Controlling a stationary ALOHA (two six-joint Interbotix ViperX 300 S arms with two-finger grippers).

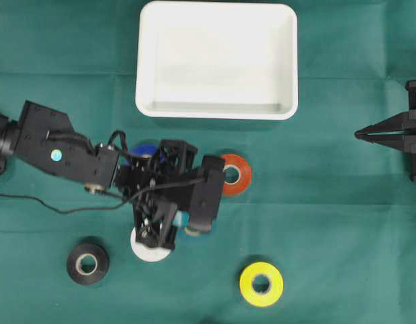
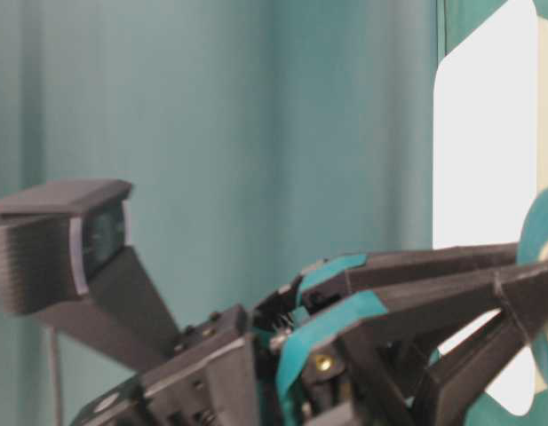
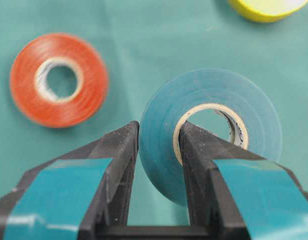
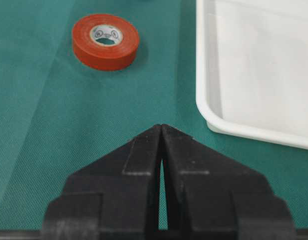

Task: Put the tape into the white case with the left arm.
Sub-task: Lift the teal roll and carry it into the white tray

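**Teal tape gripped, white case not yet reached**

Teal tape point(image 3: 208, 135) sits pinched through its wall by the left gripper point(image 3: 158, 145), one finger outside the roll and one in its core, so pick-up looks done. White case point(image 1: 216, 59) lies empty beyond, well apart. Carrying over and release remain. Right gripper point(image 4: 161, 150) rests clenched on nothing at the side. An orange roll point(image 1: 233, 174) lies nearby.

A plain dark green tabletop point(image 1: 342, 223) is seen. White case point(image 1: 216, 61): all white. Tape rolls: teal-blue point(image 3: 208, 125) w/ cream core, orange-red point(image 1: 234, 174) w/ pale core, yellow point(image 1: 261, 284), black point(image 1: 87, 263), white point(image 1: 148, 251). Left tool point(image 3: 156, 145): black w/ teal bands. Right tool point(image 4: 161, 135): all black.
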